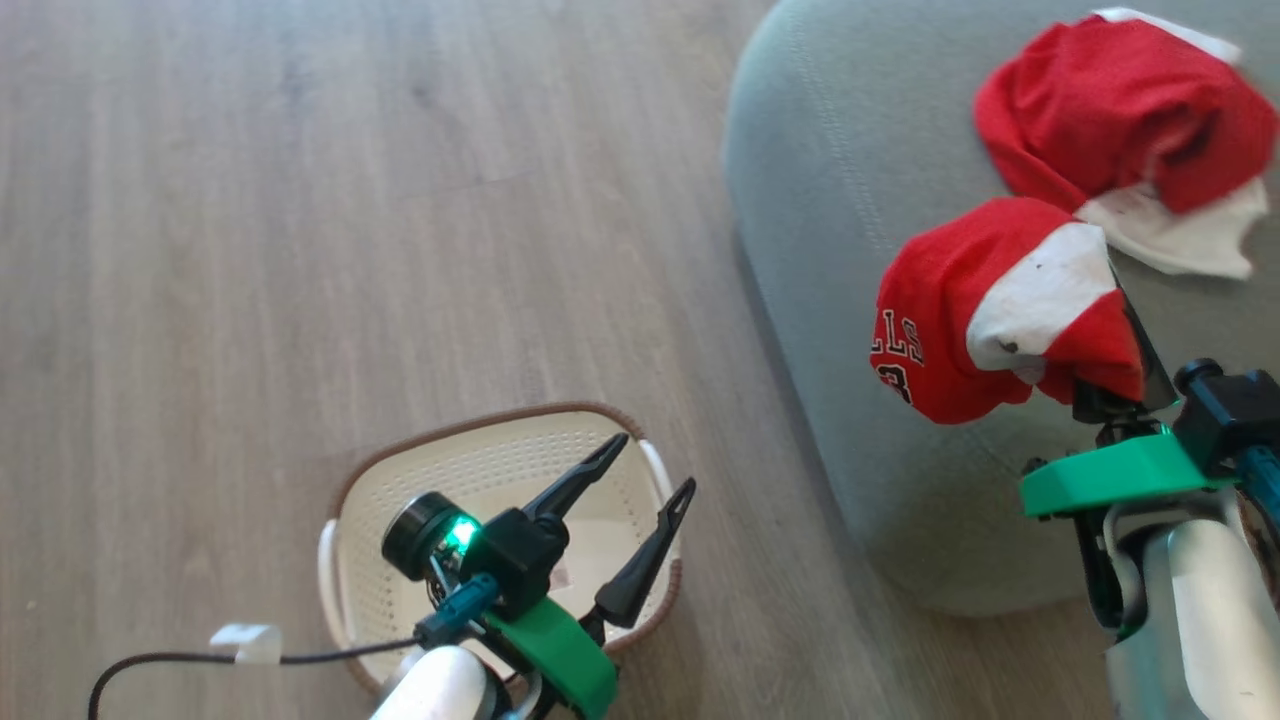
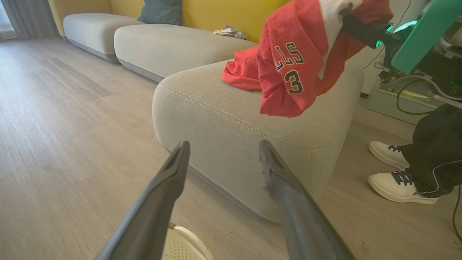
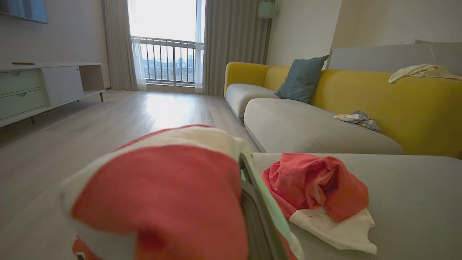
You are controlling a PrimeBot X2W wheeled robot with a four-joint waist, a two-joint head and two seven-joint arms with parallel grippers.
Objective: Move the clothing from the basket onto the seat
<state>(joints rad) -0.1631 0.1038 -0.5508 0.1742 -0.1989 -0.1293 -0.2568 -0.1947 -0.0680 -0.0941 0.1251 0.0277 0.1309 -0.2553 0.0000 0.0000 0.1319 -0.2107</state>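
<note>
1. Clothing: first garment [image 1: 1120,110] lies on the seat [image 1: 850,200] at 2 o'clock; the right gripper [image 1: 1100,370] clamps the second garment [image 1: 960,320] at 3 o'clock, near the seat's edge.
2. Left gripper [image 1: 655,462] spread wide above the basket [image 1: 400,480], 7 o'clock.
3. We judge release here risks it sliding floorward.

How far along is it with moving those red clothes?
One red garment already lies on the seat. The second garment hangs from the right gripper over the seat, not yet released. What shows of the basket looks empty, so only setting that one down is left.
</note>
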